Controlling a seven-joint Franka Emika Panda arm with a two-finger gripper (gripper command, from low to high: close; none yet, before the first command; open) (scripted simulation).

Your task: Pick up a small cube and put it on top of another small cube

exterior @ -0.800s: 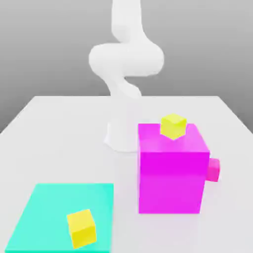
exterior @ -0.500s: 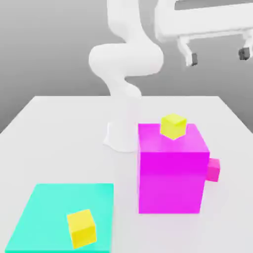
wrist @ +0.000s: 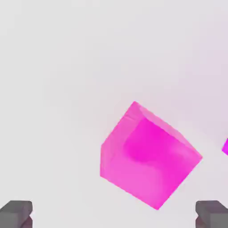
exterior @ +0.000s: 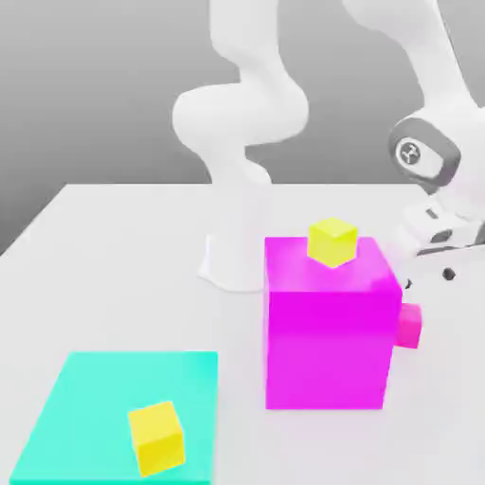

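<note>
The small hot-pink cube (exterior: pixel 409 325) rests on the white table, tucked against the big magenta block's side on the exterior view's right and partly hidden by it. My gripper (exterior: pixel 429 278) hangs just above and slightly behind it, open, with dark fingertips (exterior: pixel 449 275) spread wide. In the hand view the pink cube (wrist: pixel 147 156) lies tilted below the gripper (wrist: pixel 114 214), its two grey pads (wrist: pixel 15 213) far apart with nothing between them. One small yellow cube (exterior: pixel 332 241) sits on top of the magenta block, and another (exterior: pixel 156 437) lies on the teal mat.
The big magenta block (exterior: pixel 327 327) stands mid-table, close beside the pink cube. A flat teal mat (exterior: pixel 95 398) lies at the front on the exterior view's left. The arm's white base (exterior: pixel 232 256) rises behind the block.
My hand has swung down from high at the exterior view's upper right to just above the small pink cube. The cubes have not moved.
</note>
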